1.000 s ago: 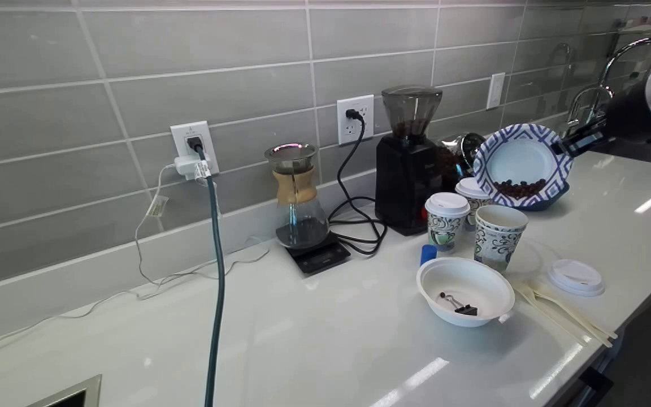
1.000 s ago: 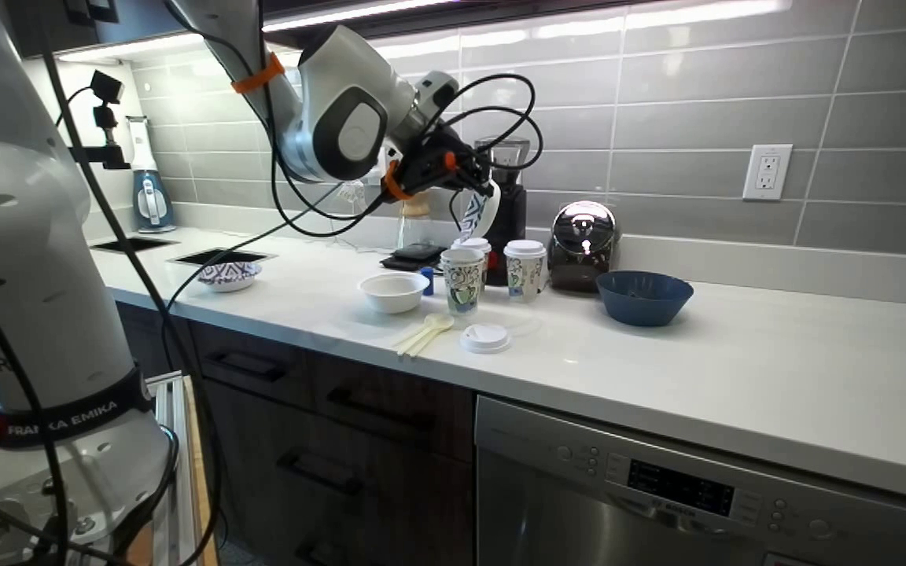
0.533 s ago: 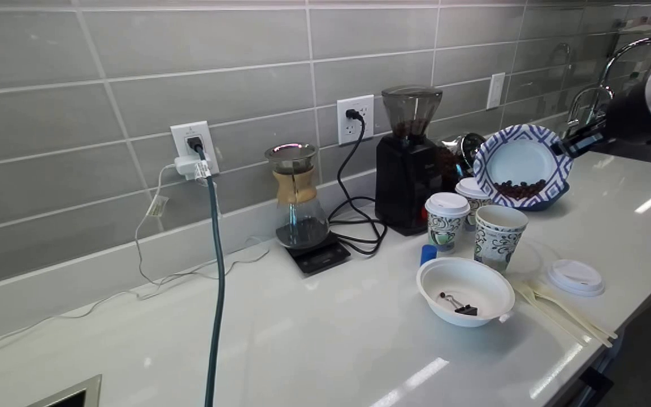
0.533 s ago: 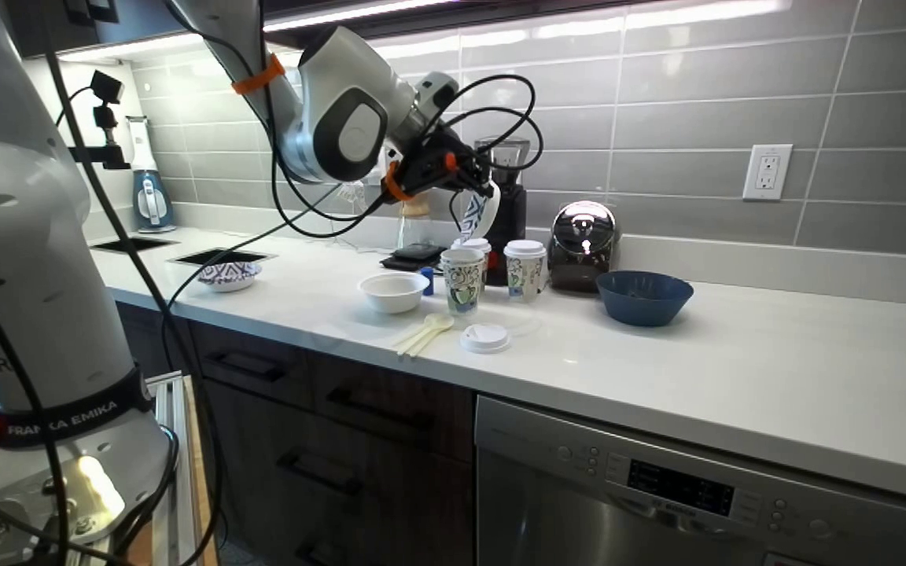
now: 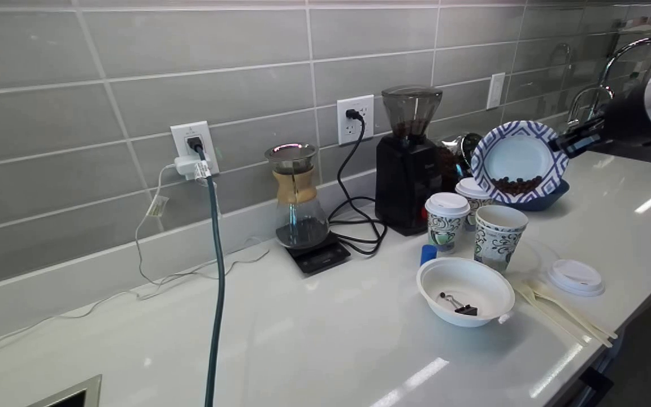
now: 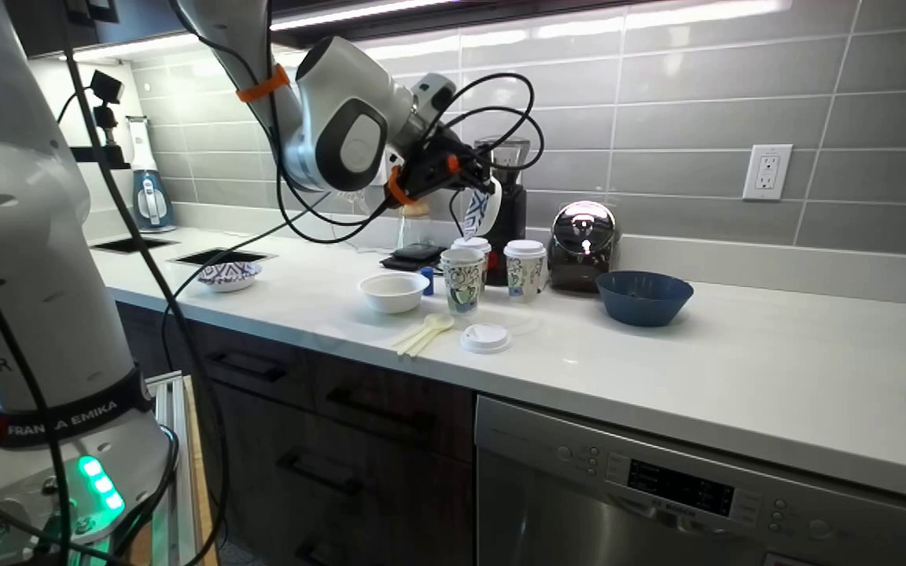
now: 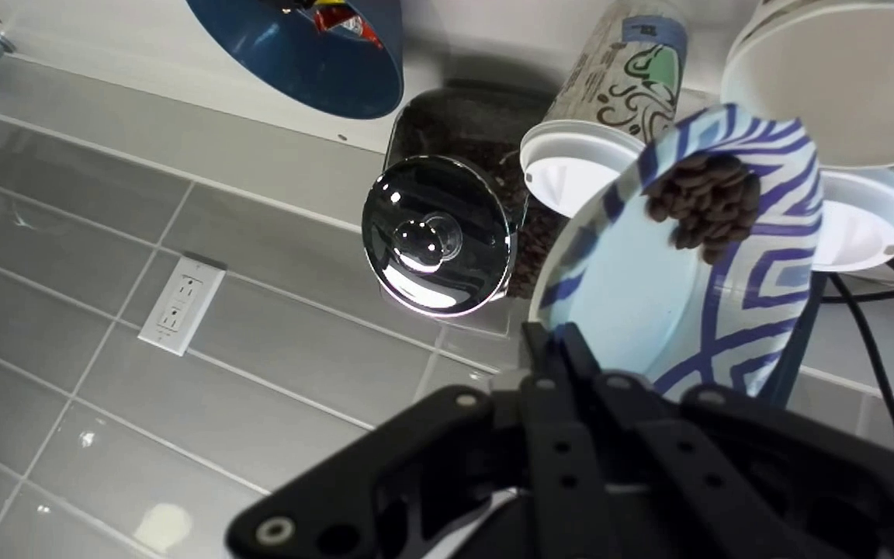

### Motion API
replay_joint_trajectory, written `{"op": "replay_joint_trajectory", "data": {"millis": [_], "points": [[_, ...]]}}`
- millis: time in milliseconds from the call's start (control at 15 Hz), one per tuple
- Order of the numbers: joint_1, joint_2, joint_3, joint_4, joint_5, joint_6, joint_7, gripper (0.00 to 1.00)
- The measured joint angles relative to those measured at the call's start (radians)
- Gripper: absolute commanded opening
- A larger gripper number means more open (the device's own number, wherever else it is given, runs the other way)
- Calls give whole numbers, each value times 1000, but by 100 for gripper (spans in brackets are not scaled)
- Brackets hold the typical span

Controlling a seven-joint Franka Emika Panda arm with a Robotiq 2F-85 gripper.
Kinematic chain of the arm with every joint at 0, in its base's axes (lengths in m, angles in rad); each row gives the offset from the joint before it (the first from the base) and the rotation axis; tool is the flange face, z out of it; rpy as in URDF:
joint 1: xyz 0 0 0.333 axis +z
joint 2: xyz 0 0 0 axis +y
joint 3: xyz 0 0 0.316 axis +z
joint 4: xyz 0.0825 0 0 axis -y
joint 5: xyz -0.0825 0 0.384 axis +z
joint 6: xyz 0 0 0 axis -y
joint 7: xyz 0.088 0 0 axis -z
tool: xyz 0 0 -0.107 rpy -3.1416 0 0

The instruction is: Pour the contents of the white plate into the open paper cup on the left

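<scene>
Up above the countertop [image 5: 331, 339], the gripper [image 7: 556, 340] has the white plate [image 5: 520, 158] by its rim, its jaws drawn nearly together with only the thin edge pinched between them. The plate, ringed with a blue pattern, is tipped steeply, and the coffee beans [image 5: 516, 186] lie heaped along its low side, inside the rim. In the wrist view that low side shows just beside the mouth of the open paper cup [image 5: 498, 243], which stands upright on the countertop; whether the plate hangs straight over it I can't tell from here.

Close by stands a lidded cup [image 5: 447, 223], and behind that a second lidded cup [image 5: 472, 191]. A white bowl [image 5: 488, 285] sits just beside the open paper cup, a black binder clip [image 5: 465, 310] inside it and a small blue cylinder [image 5: 428, 254] upright at its side. Pale plastic spoons [image 6: 440, 321] and a loose white lid [image 5: 576, 276] lie near the front edge. Along the tiled wall [image 5: 207, 56] I see a black coffee grinder [image 5: 407, 175] and a glass carafe [image 5: 296, 189] with a wooden collar, set on a black scale [image 5: 325, 258]. A shiny-lidded jar [image 6: 579, 251] stands near a dark blue bowl [image 6: 644, 303], where the wrist view shows bright wrappers [image 7: 338, 17].
</scene>
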Motion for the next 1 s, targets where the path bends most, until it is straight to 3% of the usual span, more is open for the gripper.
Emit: {"op": "replay_joint_trajectory", "data": {"millis": [1000], "points": [[-5,16,-2,-54,-72,164,-72,1]]}}
